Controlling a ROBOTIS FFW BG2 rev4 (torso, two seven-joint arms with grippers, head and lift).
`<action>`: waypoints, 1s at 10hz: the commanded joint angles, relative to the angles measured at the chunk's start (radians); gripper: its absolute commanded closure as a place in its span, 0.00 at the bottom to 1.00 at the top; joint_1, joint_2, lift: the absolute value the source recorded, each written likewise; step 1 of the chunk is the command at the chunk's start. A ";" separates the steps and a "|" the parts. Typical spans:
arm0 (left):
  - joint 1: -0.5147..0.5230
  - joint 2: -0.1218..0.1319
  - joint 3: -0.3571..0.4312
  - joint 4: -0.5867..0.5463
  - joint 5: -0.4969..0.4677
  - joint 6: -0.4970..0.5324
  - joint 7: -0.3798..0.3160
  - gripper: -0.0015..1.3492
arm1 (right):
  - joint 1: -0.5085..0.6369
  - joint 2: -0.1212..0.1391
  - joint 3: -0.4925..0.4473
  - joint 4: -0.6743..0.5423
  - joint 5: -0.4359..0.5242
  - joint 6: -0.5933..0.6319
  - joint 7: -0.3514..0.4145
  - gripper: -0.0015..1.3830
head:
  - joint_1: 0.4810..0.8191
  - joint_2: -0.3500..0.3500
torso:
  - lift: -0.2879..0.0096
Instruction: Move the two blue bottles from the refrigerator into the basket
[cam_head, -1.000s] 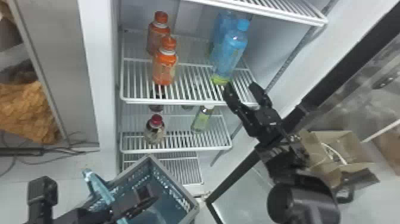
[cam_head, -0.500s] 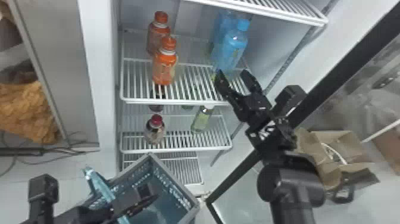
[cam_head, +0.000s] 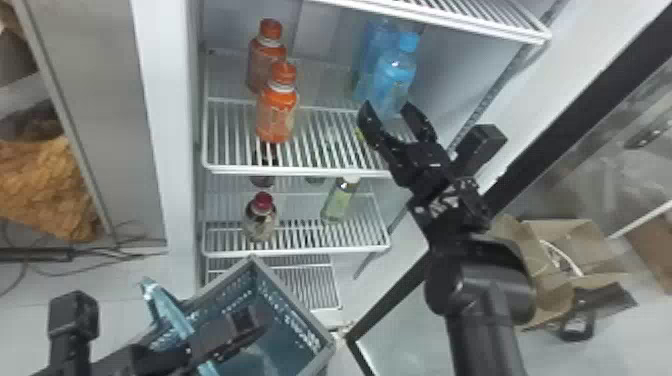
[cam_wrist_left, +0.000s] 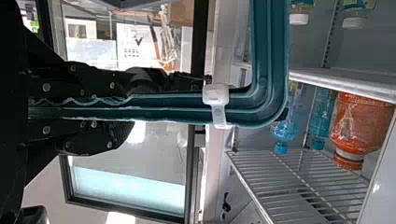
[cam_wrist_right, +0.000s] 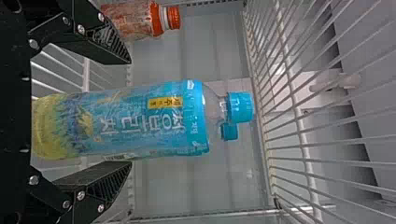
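Right now we are holding our right gripper (cam_head: 387, 105) with its fingers apart, one on either side of the front blue bottle (cam_head: 395, 75), which is standing on the refrigerator shelf (cam_head: 300, 171) with the rear blue bottle (cam_head: 366, 57) close behind. Lower down, before the refrigerator, we are clamping our left gripper (cam_head: 255, 327) on the teal handle (cam_wrist_left: 268, 70) of the basket (cam_head: 292, 305).
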 joint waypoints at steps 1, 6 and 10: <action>0.000 0.000 -0.001 0.000 0.000 0.000 0.000 0.89 | -0.029 -0.002 0.007 0.030 0.012 0.000 -0.004 0.22 | 0.63 0.00 | 0.97; -0.002 0.000 -0.001 0.000 -0.002 0.000 0.000 0.89 | -0.048 -0.010 -0.007 0.064 0.008 0.005 -0.017 0.89 | 0.63 0.00 | 0.98; -0.004 0.002 -0.001 0.000 -0.002 0.000 0.000 0.89 | -0.012 -0.014 -0.009 0.020 0.012 -0.002 -0.018 0.92 | 0.63 0.00 | 0.99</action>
